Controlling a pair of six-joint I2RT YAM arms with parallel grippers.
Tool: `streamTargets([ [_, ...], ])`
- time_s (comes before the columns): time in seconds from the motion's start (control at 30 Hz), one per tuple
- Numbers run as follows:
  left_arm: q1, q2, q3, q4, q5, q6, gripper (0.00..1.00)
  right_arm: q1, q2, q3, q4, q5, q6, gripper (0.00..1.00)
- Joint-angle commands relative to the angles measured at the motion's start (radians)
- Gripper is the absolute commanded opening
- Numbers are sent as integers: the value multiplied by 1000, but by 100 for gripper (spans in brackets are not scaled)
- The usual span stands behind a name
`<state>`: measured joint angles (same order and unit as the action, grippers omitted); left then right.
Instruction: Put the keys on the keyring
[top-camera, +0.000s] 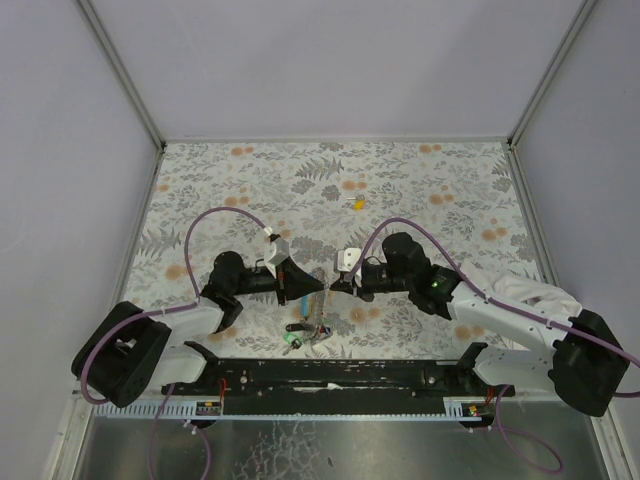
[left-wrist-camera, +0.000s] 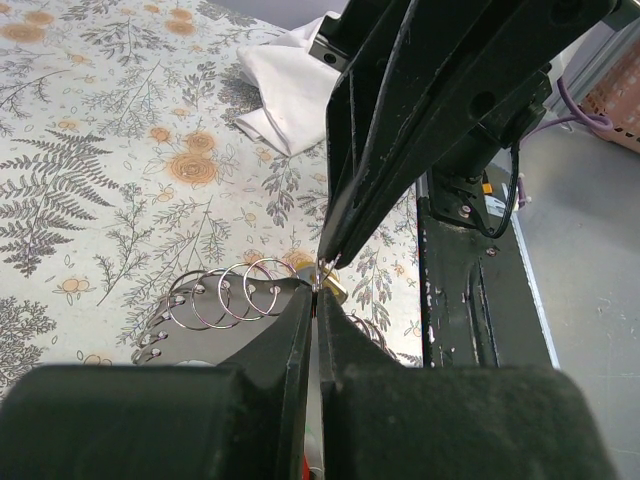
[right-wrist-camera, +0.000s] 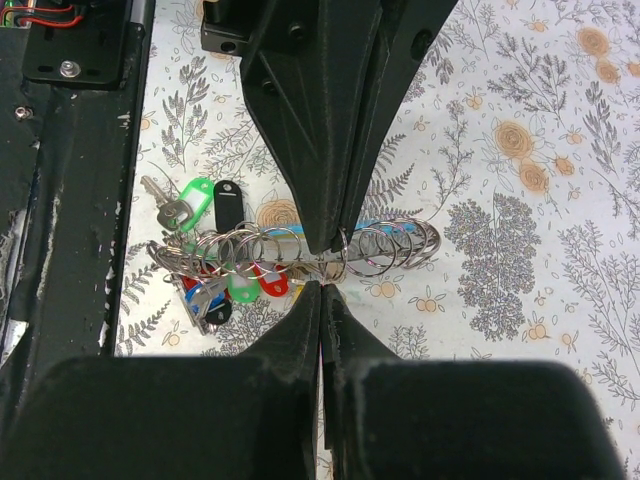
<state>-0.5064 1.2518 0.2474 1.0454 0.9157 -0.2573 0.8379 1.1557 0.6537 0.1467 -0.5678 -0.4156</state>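
Left gripper (top-camera: 303, 287) — jaws shut, tip pointing right. Keyring (right-wrist-camera: 250, 247) with its capped keys (right-wrist-camera: 215, 205) lies just under that tip, its row of rings running near-to-far, across the line between the two grippers. Right gripper (top-camera: 336, 287) — shut too, tip to tip with the left; whether either nips a wire, cannot tell. Yellow key (top-camera: 357, 204): far side, well apart, nearer the right gripper.

Plain lavender walls (top-camera: 330, 60) enclose a table (top-camera: 250, 180) covered by floral cloth (top-camera: 450, 210) (grey ferns, orange blossoms), evenly lit.
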Motion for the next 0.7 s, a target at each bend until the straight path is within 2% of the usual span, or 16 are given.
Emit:
streamTargets([
  [0.0,-4,-13,21,9,-26,-3,0,10,-43,20,26,3,-1,0],
  [0.33,-3,-15,13,31,-71,-50,0,14,-10,39,-5,-22,-13,0],
  [0.67,-6,148,-72,497,-175,-363,0,34,34,42,2,-17,-15,0],
])
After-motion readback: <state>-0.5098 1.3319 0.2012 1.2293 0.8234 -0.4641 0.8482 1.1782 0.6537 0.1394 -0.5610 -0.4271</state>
